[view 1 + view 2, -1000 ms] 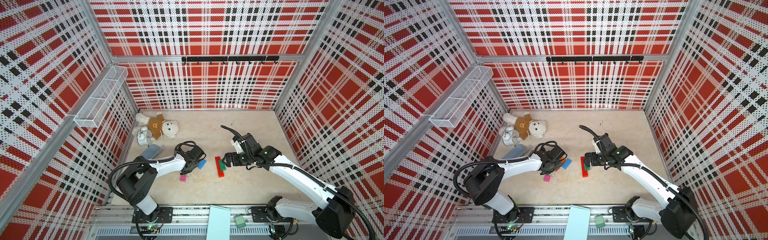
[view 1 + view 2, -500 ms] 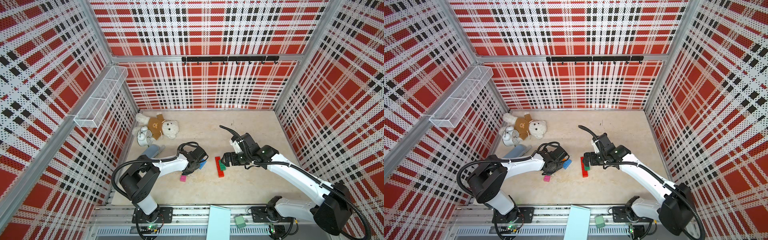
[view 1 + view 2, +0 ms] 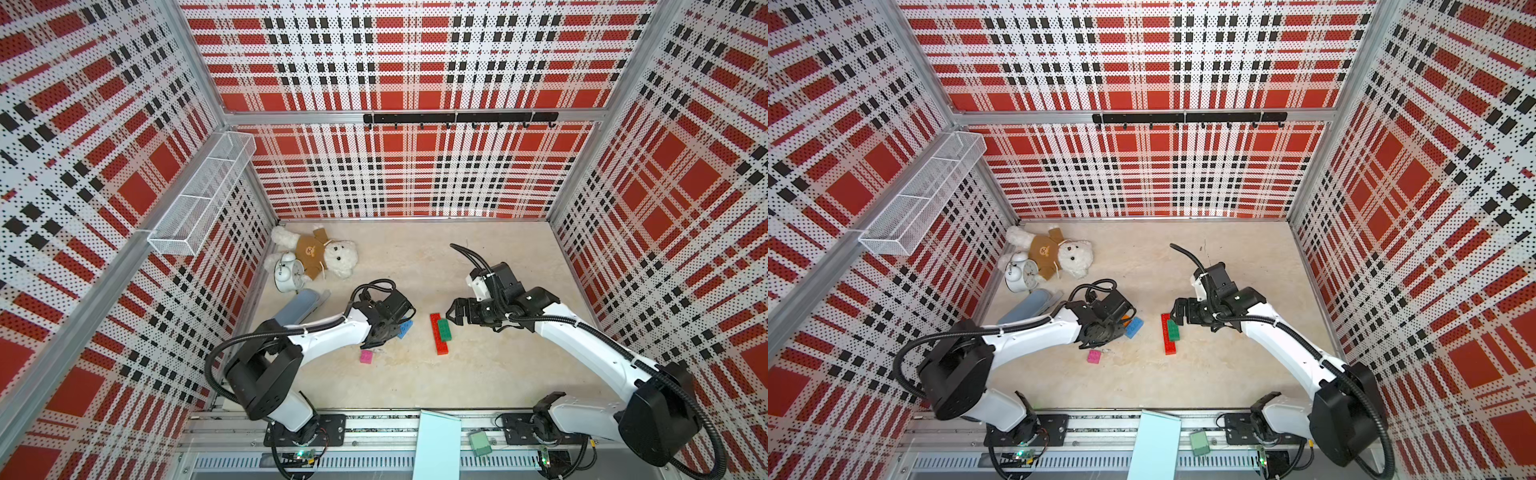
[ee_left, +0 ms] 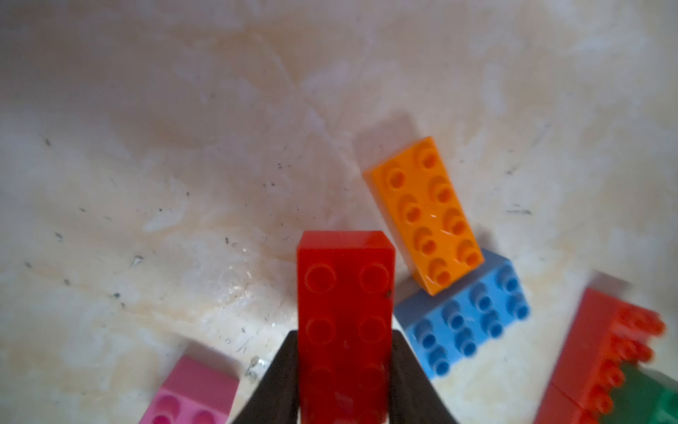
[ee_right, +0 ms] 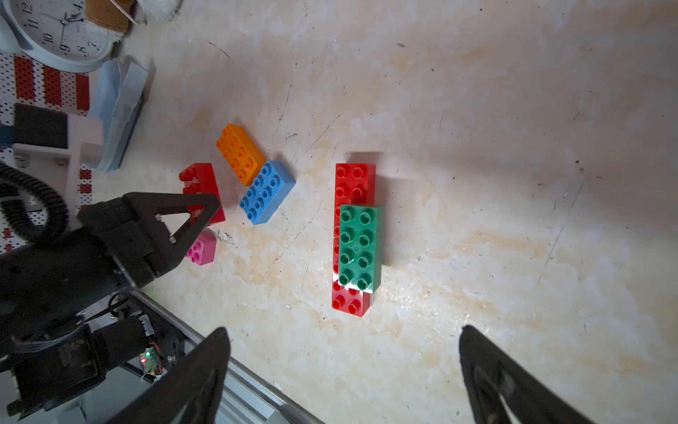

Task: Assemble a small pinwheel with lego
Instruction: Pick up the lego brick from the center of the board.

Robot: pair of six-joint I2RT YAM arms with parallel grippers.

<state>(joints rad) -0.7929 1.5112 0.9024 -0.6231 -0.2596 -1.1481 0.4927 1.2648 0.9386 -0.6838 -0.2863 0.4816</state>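
Beige marbled counter inside a plaid-walled cell. The lego lies mid-counter in two groups, well apart, not yet joined into a cross.

Left group:
- The left end effector is low over the counter. Its two black fingers press flat against the long sides of a red rectangular studded plastic brick, studs up. The gap is narrow and the brick is gripped. Cannot tell whether the brick is clear of the surface.
- A blue rectangular studded plastic brick lies just beside it.
- An orange rectangular studded plastic brick touches one corner of the blue one. It looks tilted, with one end seeming to rest on the blue edge.
- A small pink square studded plastic brick sits alone toward the robot's base, near the gripping fingers but not touching the other bricks.

Right group:
- A row of two red bricks lies end to end.
- A green rectangular studded plastic brick is seated on top across their joint, shifted slightly off the row's line. A red end shows past each end of the green.
- The right end effector hovers just beside this stack on its own arm's side. Its jaws are spread wide with nothing between them, only bare counter.

Far left corner, well apart from the bricks: a white teddy bear in a brown top, with a white alarm clock against it.
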